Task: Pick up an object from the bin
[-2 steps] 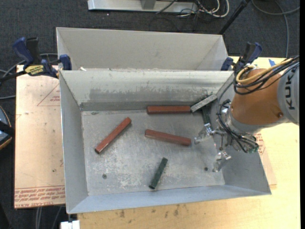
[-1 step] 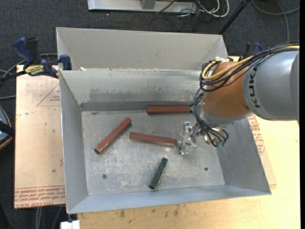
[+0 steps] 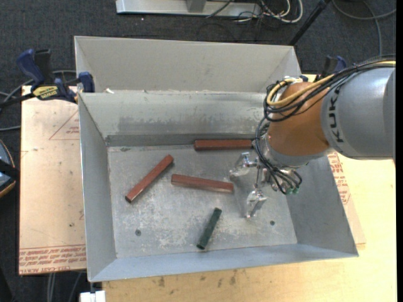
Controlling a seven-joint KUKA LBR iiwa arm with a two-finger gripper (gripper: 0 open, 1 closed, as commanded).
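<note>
My gripper (image 3: 249,186) hangs low over the right half of the bin floor, open, one metal fingertip (image 3: 242,167) towards the back and the other towards the front. Nothing is between the fingers. A brown wooden bar (image 3: 201,183) lies flat just left of the gripper, its right end close to the gap between the fingers. In front and to the left lies a short dark green bar (image 3: 209,228), slanted. Another brown bar (image 3: 221,145) rests along the foot of the back wall, its right end under the arm.
A third brown bar (image 3: 149,178) lies diagonally on the left part of the floor. The arm with its orange cover and cables reaches in over the bin's right wall. The sloped right wall is close behind the gripper.
</note>
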